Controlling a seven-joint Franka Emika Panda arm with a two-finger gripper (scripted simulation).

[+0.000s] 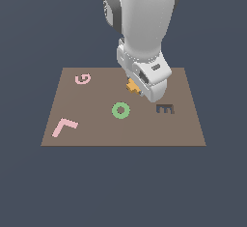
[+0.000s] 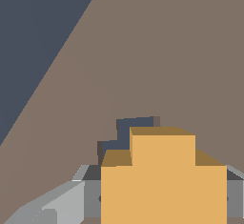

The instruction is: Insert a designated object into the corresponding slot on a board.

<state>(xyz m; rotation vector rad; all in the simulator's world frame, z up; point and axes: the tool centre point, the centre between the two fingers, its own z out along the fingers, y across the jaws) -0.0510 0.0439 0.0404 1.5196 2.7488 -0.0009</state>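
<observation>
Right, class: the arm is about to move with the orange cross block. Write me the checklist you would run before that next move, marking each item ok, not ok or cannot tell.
1. Orange cross block held between the fingers of the gripper: ok; a grey finger sits against each side in the wrist view.
2. Cross slot in sight: ok; a dark notched cutout shows just beyond the block.
3. Block over the board: ok.
4. Block lined up with the slot: cannot tell; the block hides most of it.
5. Green ring and E-shaped cutout apart from the gripper: ok.
6. Block already seated in the slot: cannot tell.
</observation>
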